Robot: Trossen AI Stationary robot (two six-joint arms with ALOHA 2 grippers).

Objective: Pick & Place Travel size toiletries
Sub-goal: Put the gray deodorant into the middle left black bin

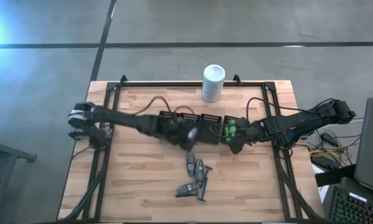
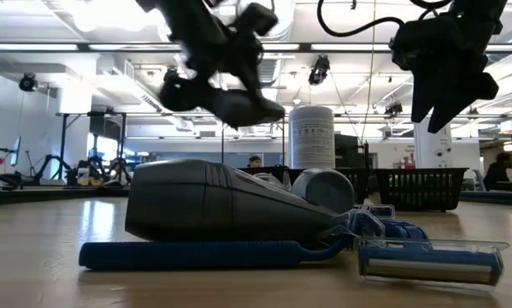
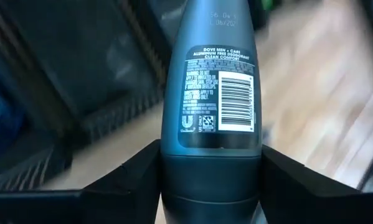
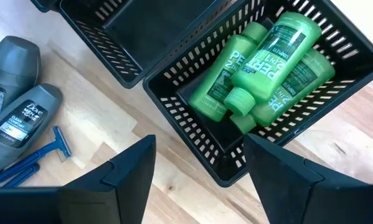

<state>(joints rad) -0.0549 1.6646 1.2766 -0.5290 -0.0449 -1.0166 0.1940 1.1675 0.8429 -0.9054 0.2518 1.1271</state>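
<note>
Grey plastic deodorant stick (image 3: 211, 106), rigid, light and smooth, sits clamped across its lower body in the left gripper (image 3: 211, 186) above the black mesh divided tray (image 1: 198, 120). Right gripper (image 4: 198, 168) hangs spread and empty over 3 bright green bottles (image 4: 267, 62); loose deodorants (image 4: 21, 106) and blue razors (image 4: 33, 158) lie beside the tray.

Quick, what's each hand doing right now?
Left hand: shut on a grey deodorant stick.
Right hand: open, empty, above the black mesh tray.
</note>
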